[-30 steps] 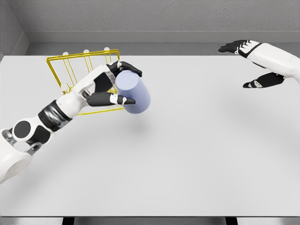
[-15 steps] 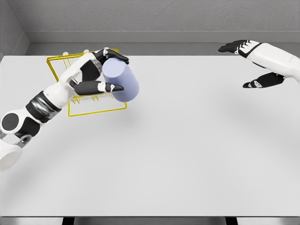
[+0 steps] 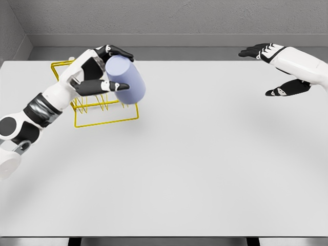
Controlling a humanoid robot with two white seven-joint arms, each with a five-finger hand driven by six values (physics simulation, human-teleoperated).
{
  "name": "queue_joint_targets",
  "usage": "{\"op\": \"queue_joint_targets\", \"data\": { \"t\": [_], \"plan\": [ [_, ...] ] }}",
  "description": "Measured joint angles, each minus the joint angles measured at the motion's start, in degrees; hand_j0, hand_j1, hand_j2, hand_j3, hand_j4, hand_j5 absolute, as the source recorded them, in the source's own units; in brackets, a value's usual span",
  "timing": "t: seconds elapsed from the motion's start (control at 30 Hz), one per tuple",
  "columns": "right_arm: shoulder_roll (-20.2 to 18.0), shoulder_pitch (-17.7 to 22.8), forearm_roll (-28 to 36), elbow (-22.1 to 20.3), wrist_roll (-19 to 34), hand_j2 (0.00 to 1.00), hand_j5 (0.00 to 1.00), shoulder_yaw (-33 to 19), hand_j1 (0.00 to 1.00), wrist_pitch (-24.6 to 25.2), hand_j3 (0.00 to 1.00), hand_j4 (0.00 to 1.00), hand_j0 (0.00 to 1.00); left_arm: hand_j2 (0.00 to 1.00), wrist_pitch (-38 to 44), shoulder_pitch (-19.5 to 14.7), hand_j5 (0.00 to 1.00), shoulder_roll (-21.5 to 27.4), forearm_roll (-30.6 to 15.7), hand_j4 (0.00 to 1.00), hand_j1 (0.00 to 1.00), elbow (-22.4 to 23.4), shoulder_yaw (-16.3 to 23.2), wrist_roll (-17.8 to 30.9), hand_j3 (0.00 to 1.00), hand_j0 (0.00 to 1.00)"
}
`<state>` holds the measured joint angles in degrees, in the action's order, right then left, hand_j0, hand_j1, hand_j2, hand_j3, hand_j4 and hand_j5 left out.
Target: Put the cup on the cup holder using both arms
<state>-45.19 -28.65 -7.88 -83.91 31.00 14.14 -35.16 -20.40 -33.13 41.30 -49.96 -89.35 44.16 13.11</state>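
One hand works: the left hand (image 3: 100, 72) grips the lavender cup (image 3: 125, 80) over the yellow cup holder (image 3: 105, 107), upper left of frame. Right hand (image 3: 279, 69) hangs spread, far right. Next, likely lowering the cup onto a prong.

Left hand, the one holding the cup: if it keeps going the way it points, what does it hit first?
The left hand points up and right with the cup. Beyond it lies only bare table, then the back wall; depth is unclear.

Cup (image 3: 126, 81) in my left hand (image 3: 97, 77), above right part of cup holder (image 3: 105, 117) at table (image 3: 205, 164) far left. My right hand (image 3: 279, 72) far right, well apart.
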Motion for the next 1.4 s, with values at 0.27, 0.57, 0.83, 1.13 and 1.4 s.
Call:
{"op": "queue_joint_targets", "data": {
  "t": [0.27, 0.57, 0.83, 1.13, 1.4],
  "plan": [
    [0.02, 0.00, 0.00, -0.04, 0.04, 1.00, 1.00, 0.02, 1.00, 0.00, 1.00, 1.00, 1.00, 0.57, 0.08, -0.53, 0.57, -0.04, -0.16, 0.57, 0.57, 1.52, 0.00, 0.00, 0.57, 0.57],
    [-0.20, 0.00, 0.00, 0.10, 0.06, 1.00, 1.00, -0.04, 1.00, 0.00, 1.00, 1.00, 1.00, 0.57, 0.09, -1.49, 0.57, -0.07, -0.55, 0.57, 0.57, 3.71, 0.00, 0.00, 0.57, 0.57],
    [-0.19, 0.00, -0.01, 0.09, 0.06, 1.00, 1.00, -0.04, 1.00, 0.00, 1.00, 1.00, 1.00, 0.57, 0.15, -2.02, 0.57, -0.40, -0.93, 0.57, 0.57, 5.49, 0.00, -0.01, 0.57, 0.57],
    [-0.19, 0.00, 0.00, 0.07, 0.06, 1.00, 1.00, -0.02, 1.00, 0.00, 1.00, 1.00, 1.00, 0.57, 0.18, -2.11, 0.57, -0.65, -0.97, 0.57, 0.57, 6.34, 0.01, -0.01, 0.57, 0.57],
    [-0.19, 0.00, 0.00, 0.00, 0.06, 1.00, 1.00, -0.02, 1.00, 0.00, 1.00, 1.00, 1.00, 0.57, 0.25, -2.29, 0.57, -0.80, -0.96, 0.57, 0.57, 6.64, 0.00, -0.01, 0.57, 0.57]
  ]
}}
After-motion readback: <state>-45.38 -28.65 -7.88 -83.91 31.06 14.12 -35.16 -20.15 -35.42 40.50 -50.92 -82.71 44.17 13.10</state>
